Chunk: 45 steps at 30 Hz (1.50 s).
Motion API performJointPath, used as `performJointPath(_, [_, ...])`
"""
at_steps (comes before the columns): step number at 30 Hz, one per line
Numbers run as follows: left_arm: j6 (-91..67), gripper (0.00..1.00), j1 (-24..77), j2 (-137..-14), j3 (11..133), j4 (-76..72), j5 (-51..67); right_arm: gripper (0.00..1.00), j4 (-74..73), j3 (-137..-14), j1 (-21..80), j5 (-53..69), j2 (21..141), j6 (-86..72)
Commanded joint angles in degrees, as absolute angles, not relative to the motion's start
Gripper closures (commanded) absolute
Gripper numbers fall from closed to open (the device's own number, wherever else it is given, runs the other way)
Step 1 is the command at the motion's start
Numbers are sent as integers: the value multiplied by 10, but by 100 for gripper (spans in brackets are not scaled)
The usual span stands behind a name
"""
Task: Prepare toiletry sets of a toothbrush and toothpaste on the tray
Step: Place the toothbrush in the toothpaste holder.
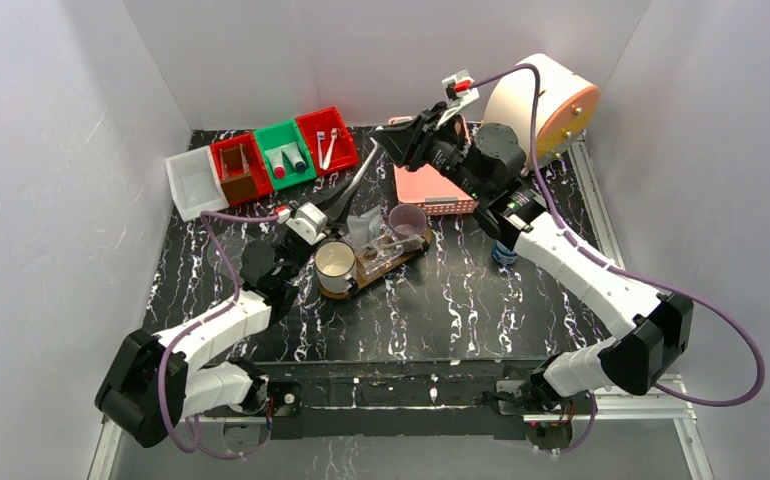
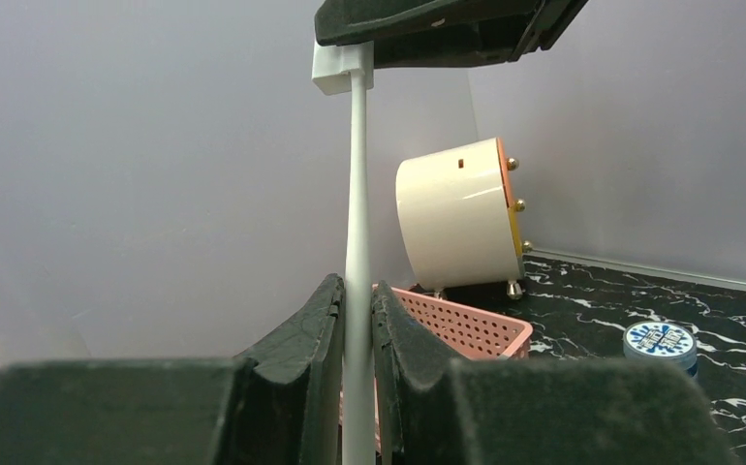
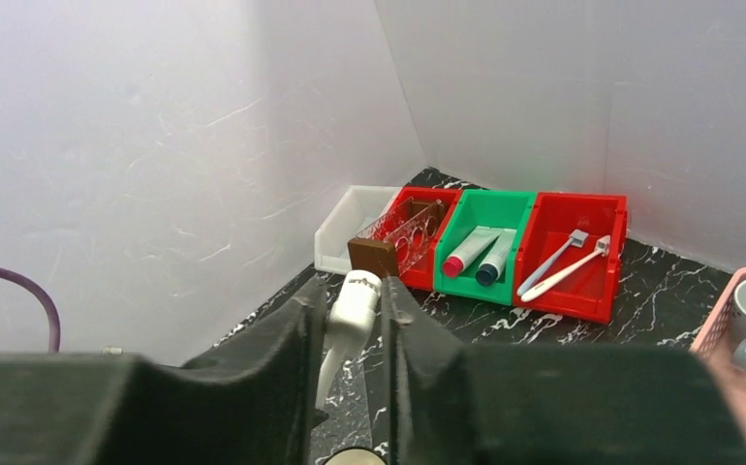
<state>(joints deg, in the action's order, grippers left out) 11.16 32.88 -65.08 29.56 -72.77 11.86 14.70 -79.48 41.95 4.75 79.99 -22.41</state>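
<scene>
Two grippers meet on one toothbrush point(image 2: 357, 174). Our left gripper point(image 2: 357, 293) is clamped tight on its handle. Our right gripper point(image 3: 350, 291) stands narrowly either side of the head, and we cannot tell whether it presses yet. Nearer the arms' bases we see the tray point(image 1: 386, 262) on the table, carrying a cream mug point(image 1: 334, 263). At the back, a red bin point(image 3: 582, 205) holds two more brushes.

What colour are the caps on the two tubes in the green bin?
Red cap on one, dark blue cap on the other; the right wrist view shows them best.
</scene>
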Motion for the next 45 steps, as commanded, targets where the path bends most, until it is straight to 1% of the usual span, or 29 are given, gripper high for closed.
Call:
performJointPath(1, [138,100,334,-635,288,-744,114,71,187,-810,417,60,788,-229])
performJointPath(7, [152,100,338,-626,284,-740,99,93,189,-804,416,81,780,-216])
performJointPath(9, [157,95,338,-623,282,-739,93,98,192,-803,416,91,776,-204])
performJointPath(10, [158,92,338,-621,281,-738,91,99,192,-802,416,95,774,-198])
performJointPath(11, [159,88,338,-619,281,-738,90,99,197,-800,416,99,772,-193])
performJointPath(12, [160,78,338,-616,280,-737,88,99,201,-798,416,103,768,-185])
performJointPath(15, [163,64,338,-606,276,-737,82,99,216,-789,417,119,755,-156])
performJointPath(17, [164,48,338,-596,273,-737,80,99,217,-788,417,129,749,-137])
performJointPath(21, [165,31,338,-580,268,-737,68,99,212,-788,417,152,738,-99])
performJointPath(24, [156,23,339,-569,268,-736,57,99,227,-761,417,174,724,-66])
performJointPath(27, [136,18,339,-560,271,-734,55,99,248,-735,417,182,706,-32])
performJointPath(31, [86,15,338,-553,276,-732,56,99,242,-724,417,173,693,20])
performJointPath(33, [16,14,339,-531,285,-718,20,99,247,-694,417,220,675,75])
performJointPath(35, [-29,13,338,-501,302,-644,-24,99,246,-661,417,264,661,105])
performJointPath(37, [-52,12,339,-466,330,-531,-73,99,244,-635,417,317,649,130])
performJointPath(39, [-71,12,338,-431,384,-358,-147,99,234,-604,417,369,638,174])
performJointPath(41, [-79,11,338,-414,438,-213,-197,99,228,-586,417,403,633,215])
performJointPath(42, [-81,11,338,-408,457,-171,-208,99,228,-579,417,412,634,224])
performJointPath(45, [-75,10,338,-393,467,-122,-215,99,217,-573,417,430,639,246])
